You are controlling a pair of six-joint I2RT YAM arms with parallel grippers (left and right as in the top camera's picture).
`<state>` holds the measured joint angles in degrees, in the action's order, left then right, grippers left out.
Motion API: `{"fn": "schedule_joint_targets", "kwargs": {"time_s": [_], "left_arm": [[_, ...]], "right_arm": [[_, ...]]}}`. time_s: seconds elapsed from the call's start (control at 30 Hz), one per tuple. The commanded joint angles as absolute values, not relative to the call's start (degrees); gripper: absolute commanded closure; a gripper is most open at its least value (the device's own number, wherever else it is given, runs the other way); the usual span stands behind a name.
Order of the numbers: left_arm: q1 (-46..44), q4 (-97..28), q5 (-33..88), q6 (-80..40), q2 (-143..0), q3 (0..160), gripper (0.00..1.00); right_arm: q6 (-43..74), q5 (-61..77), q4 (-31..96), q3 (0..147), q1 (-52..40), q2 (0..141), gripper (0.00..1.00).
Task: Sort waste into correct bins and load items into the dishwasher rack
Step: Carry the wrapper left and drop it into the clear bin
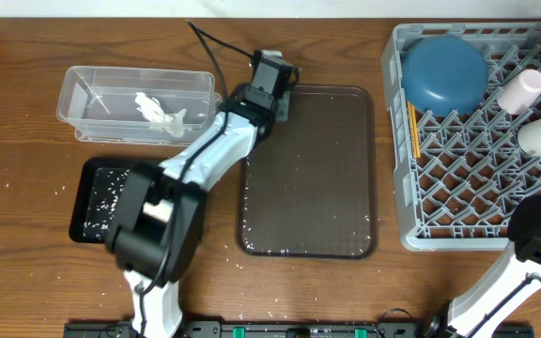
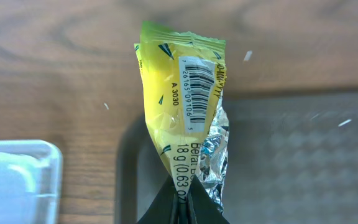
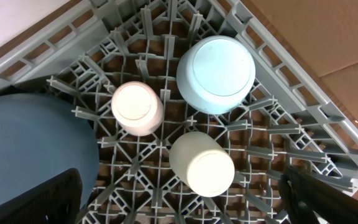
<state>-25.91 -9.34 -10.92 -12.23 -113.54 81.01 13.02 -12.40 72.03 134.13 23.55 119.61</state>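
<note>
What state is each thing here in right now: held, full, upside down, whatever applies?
Left gripper, shut on the snack wrapper.
Snack wrapper, torn open, foil showing.
Right gripper, open, empty.
Clear tub, holds a crumpled napkin.
Black tray, scattered with rice grains.
Dark-blue bowl, upside down in the dishwasher rack.
Light-blue cup, pink cup, white cup, bottoms up in the rack.
Chopsticks, lying in the rack.

Bottom of snack wrapper behind fingers

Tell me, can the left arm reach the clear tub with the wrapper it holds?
Probably yes. The left gripper, shut on the snack wrapper, hangs near the clear tub, and nothing stands between them.
</note>
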Motion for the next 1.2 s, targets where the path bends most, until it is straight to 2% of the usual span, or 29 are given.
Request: {"fn": "schedule_joint_targets", "kwargs": {"time_s": [0.0, 0.17, 0.4, 0.5, 0.6, 0.63, 0.67, 0.8, 1.03, 1.17], "left_arm": [[-24.9, -10.1, -14.0, -16.7, -107.7, 80.9, 0.94], [-20.5, -14.2, -20.9, -33.1, -102.7, 80.9, 0.94], [-10.8, -24.1, -20.8, -57.5, -101.5, 80.8, 0.94], [-7.5, -27.8, -20.8, -64.2, -101.6, 80.8, 0.92], [-5.0, -28.5, -19.7, -65.5, -101.8, 80.8, 0.83], [-4.3, -28.6, -19.8, -65.5, -101.8, 80.8, 0.72], [-3.8, -28.7, -19.7, -65.5, -101.8, 80.8, 0.67], [-2.7, -29.4, -18.7, -65.5, -101.8, 80.8, 0.35], [-2.2, -29.3, -18.6, -65.5, -101.4, 80.9, 0.24], [-0.9, -30.3, -18.7, -65.4, -99.2, 80.9, 0.22]], "right_arm": [[13.2, -12.6, 72.1, 134.1, 24.4, 119.9, 0.01], [13.2, -12.6, 72.0, 134.1, 24.4, 119.9, 0.01], [13.2, -12.6, 72.1, 134.1, 24.4, 119.9, 0.01], [13.2, -12.6, 72.0, 134.1, 24.3, 119.9, 0.01], [13.2, -12.6, 72.0, 134.1, 24.3, 119.9, 0.01], [13.2, -12.6, 72.0, 134.1, 24.4, 119.9, 0.01], [13.2, -12.6, 72.0, 134.1, 24.4, 119.9, 0.01], [13.2, -12.6, 72.0, 134.1, 24.4, 119.9, 0.01], [13.2, -12.6, 72.1, 134.1, 24.4, 119.9, 0.01], [13.2, -12.6, 72.0, 134.1, 24.4, 119.9, 0.01]]}}
